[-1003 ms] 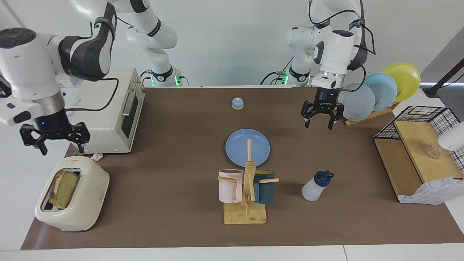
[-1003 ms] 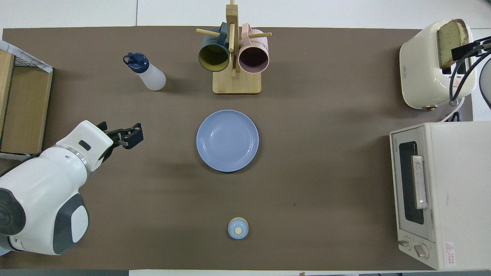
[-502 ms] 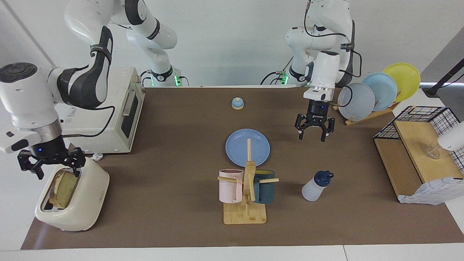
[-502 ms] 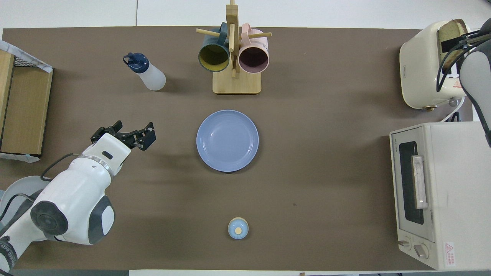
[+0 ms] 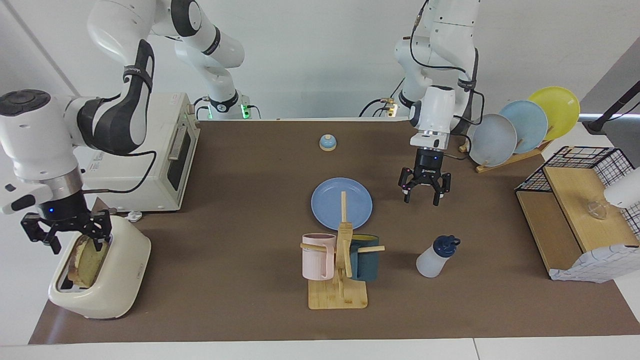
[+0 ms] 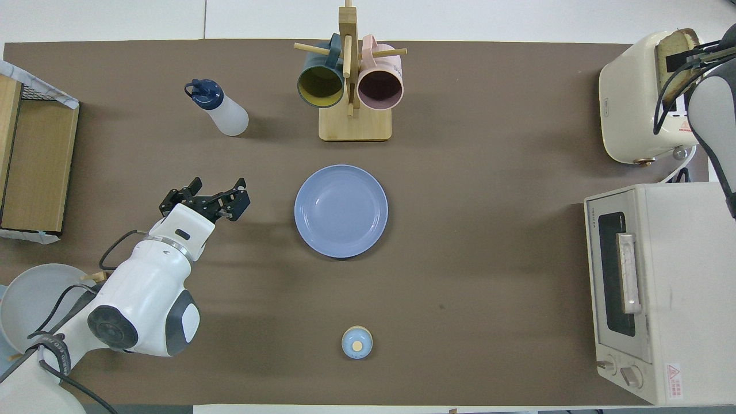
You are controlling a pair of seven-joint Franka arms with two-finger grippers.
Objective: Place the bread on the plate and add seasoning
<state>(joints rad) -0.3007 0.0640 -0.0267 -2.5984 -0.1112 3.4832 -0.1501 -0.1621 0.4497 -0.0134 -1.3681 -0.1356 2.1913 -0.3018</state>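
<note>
Facing view: right gripper [image 5: 67, 239] jaws spread, straddling the bread [image 5: 86, 258], which stands in the toaster [image 5: 117, 282] slot at the right arm's end of the table; contact unclear. Left gripper [image 5: 424, 195] jaws spread, holding nothing, over bare mat between plate [image 5: 330, 206] and seasoning [image 5: 434, 257].

Overhead view: right gripper mostly hidden by its arm and cables; bread [image 6: 670, 49] top barely shows. Plate [image 6: 341, 210] mid-table, open mat all round it. Seasoning [image 6: 218, 107] stands beside the mug rack [image 6: 351, 86].

The right hand [image 5: 70, 240], fingers spread, straddles the bread [image 5: 86, 257] in the toaster [image 5: 112, 285]; the left hand [image 5: 423, 192] hangs open beside the plate [image 5: 325, 205].
</note>
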